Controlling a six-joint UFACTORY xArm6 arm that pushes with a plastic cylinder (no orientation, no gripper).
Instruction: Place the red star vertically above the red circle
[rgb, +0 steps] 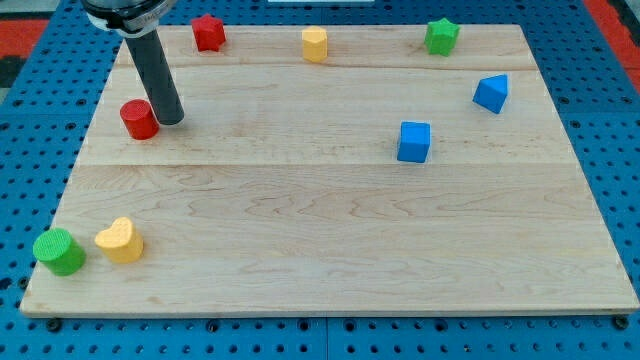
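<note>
The red star (208, 32) sits near the board's top edge, left of centre. The red circle (139, 119) stands lower down, toward the board's left side. My tip (171, 119) rests on the board just to the right of the red circle, touching it or nearly so. The dark rod rises from there up and to the left, out of the view's top. The red star lies up and to the right of the red circle.
A yellow hexagon block (315, 44) and a green star (441, 36) sit along the top edge. A blue triangle block (491, 93) and a blue cube (414, 141) lie at the right. A green cylinder (59, 250) and a yellow heart (120, 240) sit at bottom left.
</note>
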